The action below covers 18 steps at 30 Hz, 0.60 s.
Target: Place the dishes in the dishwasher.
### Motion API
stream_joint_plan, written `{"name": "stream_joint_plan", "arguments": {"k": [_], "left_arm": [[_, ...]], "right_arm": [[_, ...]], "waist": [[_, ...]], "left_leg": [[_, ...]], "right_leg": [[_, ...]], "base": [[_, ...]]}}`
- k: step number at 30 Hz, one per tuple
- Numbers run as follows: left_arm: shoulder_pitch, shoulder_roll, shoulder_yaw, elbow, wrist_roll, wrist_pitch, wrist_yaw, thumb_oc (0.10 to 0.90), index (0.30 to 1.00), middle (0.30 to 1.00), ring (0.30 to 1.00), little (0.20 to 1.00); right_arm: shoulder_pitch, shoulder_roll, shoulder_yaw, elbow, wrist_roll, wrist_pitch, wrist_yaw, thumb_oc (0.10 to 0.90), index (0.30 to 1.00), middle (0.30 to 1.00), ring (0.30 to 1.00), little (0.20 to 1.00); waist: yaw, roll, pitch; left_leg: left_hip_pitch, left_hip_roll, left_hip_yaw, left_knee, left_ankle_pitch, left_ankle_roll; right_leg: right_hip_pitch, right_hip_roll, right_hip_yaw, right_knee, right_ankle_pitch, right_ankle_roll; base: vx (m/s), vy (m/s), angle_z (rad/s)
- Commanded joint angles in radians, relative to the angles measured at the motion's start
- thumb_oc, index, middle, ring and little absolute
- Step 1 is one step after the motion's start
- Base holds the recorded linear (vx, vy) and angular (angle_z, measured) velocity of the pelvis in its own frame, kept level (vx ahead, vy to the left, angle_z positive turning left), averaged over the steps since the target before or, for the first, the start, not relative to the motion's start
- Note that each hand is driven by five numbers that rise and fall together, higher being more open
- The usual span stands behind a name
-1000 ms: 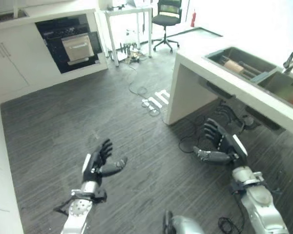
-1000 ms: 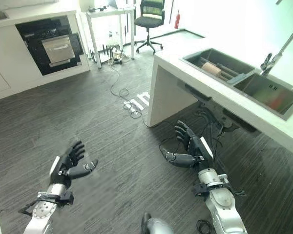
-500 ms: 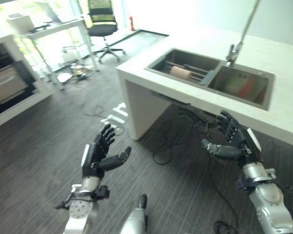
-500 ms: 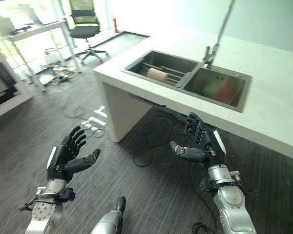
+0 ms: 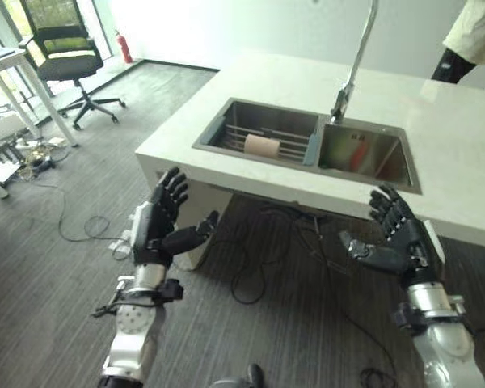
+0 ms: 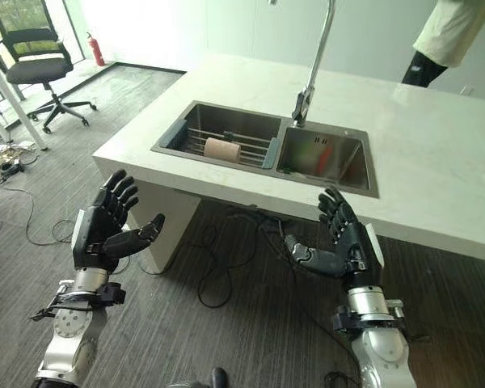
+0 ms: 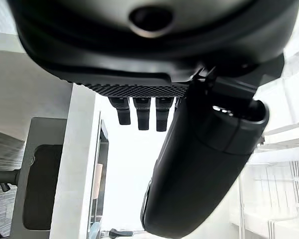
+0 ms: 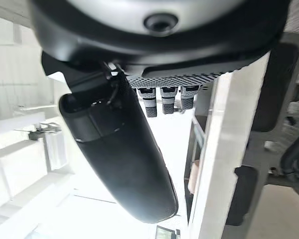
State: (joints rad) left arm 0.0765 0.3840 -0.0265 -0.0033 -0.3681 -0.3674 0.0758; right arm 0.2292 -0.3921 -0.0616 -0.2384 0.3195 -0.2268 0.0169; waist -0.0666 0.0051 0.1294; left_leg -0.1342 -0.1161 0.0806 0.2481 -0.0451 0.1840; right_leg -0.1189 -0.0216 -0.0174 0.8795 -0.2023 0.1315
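Left eye view puts both of your hands low in the frame, raised over the grey ribbed floor (image 5: 56, 267) in front of the white island counter (image 5: 469, 137). Your left hand (image 5: 158, 222) sits at lower left, palm turned inward, fingers straight and spread, thumb stuck out, holding nothing. Your right hand (image 5: 400, 238) at lower right mirrors it, fingers fanned and relaxed, also empty. I read that pose as a ready stance: you are facing the sink and have not yet reached for anything.

The dishes you are after appear to be in the steel double sink (image 5: 311, 121) at centre frame. In its left basin a pale, smooth cylinder, probably a cup (image 5: 262, 145) lying on its side, rests on a wire rack (image 5: 287, 136) of thin parallel bars, which keeps it off the basin floor. In the right basin there is a reddish item (image 5: 356, 153) too blurred to name. A tall curved metal tap (image 5: 354, 56) rises behind the divider.

No dishwasher is visible, so you will have to find it after pickup. A person (image 5: 471, 36) stands at the upper right corner, and an office chair (image 5: 65, 65) at upper left
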Motion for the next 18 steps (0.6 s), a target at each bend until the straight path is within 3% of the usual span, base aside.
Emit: {"name": "stream_joint_plan", "arguments": {"k": [1, 3, 5, 7, 9, 12, 15, 16, 18], "left_arm": [[-0.009, 0.075, 0.050, -0.141, 0.033, -0.124, 0.029, 0.800, 0.900, 0.900, 0.900, 0.900], [-0.007, 0.083, 0.065, -0.147, 0.031, -0.140, 0.037, 0.800, 0.900, 0.900, 0.900, 0.900], [0.001, 0.084, 0.077, -0.158, 0.028, -0.169, 0.043, 0.800, 0.900, 0.900, 0.900, 0.900], [0.014, 0.071, 0.085, -0.185, 0.055, -0.194, 0.063, 0.800, 0.900, 0.900, 0.900, 0.900], [0.017, 0.068, 0.087, -0.197, 0.075, -0.207, 0.072, 0.800, 0.900, 0.900, 0.900, 0.900], [0.003, 0.078, 0.062, -0.215, 0.171, -0.211, 0.104, 0.800, 0.900, 0.900, 0.900, 0.900], [-0.036, 0.080, 0.029, -0.191, 0.104, -0.173, 0.109, 0.800, 0.900, 0.900, 0.900, 0.900], [-0.036, 0.079, 0.029, -0.190, 0.098, -0.175, 0.107, 0.800, 0.900, 0.900, 0.900, 0.900], [-0.033, 0.068, 0.022, -0.201, 0.103, -0.184, 0.113, 0.800, 0.900, 0.900, 0.900, 0.900]], "right_arm": [[-0.074, -0.040, -0.047, -0.042, 0.034, -0.122, 0.025, 0.800, 0.900, 0.900, 0.900, 0.900], [-0.063, -0.051, -0.058, -0.051, 0.052, -0.118, 0.034, 0.800, 0.900, 0.900, 0.900, 0.900], [-0.043, -0.063, -0.074, -0.052, 0.069, -0.131, 0.049, 0.800, 0.900, 0.900, 0.900, 0.900], [-0.044, -0.059, -0.074, -0.053, 0.078, -0.132, 0.060, 0.800, 0.900, 0.900, 0.900, 0.900], [-0.043, -0.052, -0.072, -0.055, 0.079, -0.133, 0.070, 0.800, 0.900, 0.900, 0.900, 0.900], [-0.053, -0.063, -0.058, -0.059, 0.134, -0.107, 0.079, 0.800, 0.900, 0.900, 0.900, 0.900], [-0.098, -0.066, -0.029, -0.059, 0.103, -0.082, 0.051, 0.800, 0.900, 0.900, 0.900, 0.900], [-0.100, -0.067, -0.027, -0.060, 0.099, -0.081, 0.049, 0.800, 0.900, 0.900, 0.900, 0.900], [-0.103, -0.072, -0.023, -0.070, 0.082, -0.080, 0.042, 0.800, 0.900, 0.900, 0.900, 0.900]], "waist": [[0.014, 0.006, -0.045], [0.006, -0.010, -0.040], [-0.010, -0.045, -0.027], [-0.024, -0.060, -0.029], [-0.036, -0.058, -0.028], [-0.048, -0.067, -0.046], [-0.051, -0.066, -0.077], [-0.051, -0.064, -0.080], [-0.049, -0.050, -0.089]], "left_leg": [[0.003, 0.093, -0.069, 0.052, -0.080, -0.145], [0.017, 0.086, -0.065, 0.052, -0.094, -0.151], [0.049, 0.059, -0.066, 0.052, -0.127, -0.157], [0.085, 0.053, -0.066, 0.052, -0.170, -0.162], [0.105, 0.056, -0.070, 0.052, -0.186, -0.161], [0.133, 0.062, -0.080, 0.052, -0.214, -0.163], [0.170, 0.099, -0.045, 0.052, -0.221, -0.187], [0.176, 0.104, -0.042, 0.052, -0.212, -0.191], [0.209, 0.137, -0.007, 0.052, -0.083, -0.229]], "right_leg": [[-0.004, -0.026, -0.120, -0.389, 0.294, -0.014], [0.003, -0.041, -0.136, -0.554, 0.302, -0.013], [-0.092, -0.092, -0.123, -0.580, 0.249, -0.011], [-0.199, -0.140, -0.119, -0.580, 0.295, 0.012], [-0.239, -0.139, -0.107, -0.580, 0.325, 0.017], [-0.224, -0.108, -0.065, -0.580, 0.277, 0.017], [-0.190, -0.096, -0.078, -0.580, 0.253, 0.002], [-0.186, -0.092, -0.080, -0.580, 0.249, -0.002], [-0.159, -0.063, -0.093, -0.580, 0.224, -0.028]], "base": [[0.30, -0.044, -1.12], [0.27, -0.141, -1.03], [0.33, -0.226, -0.71], [0.38, -0.240, -0.27], [0.27, -0.149, 0.11], [0.41, -0.309, 0.16], [0.27, -0.189, 0.19], [0.27, -0.157, 0.11], [0.26, -0.158, 0.12]]}}
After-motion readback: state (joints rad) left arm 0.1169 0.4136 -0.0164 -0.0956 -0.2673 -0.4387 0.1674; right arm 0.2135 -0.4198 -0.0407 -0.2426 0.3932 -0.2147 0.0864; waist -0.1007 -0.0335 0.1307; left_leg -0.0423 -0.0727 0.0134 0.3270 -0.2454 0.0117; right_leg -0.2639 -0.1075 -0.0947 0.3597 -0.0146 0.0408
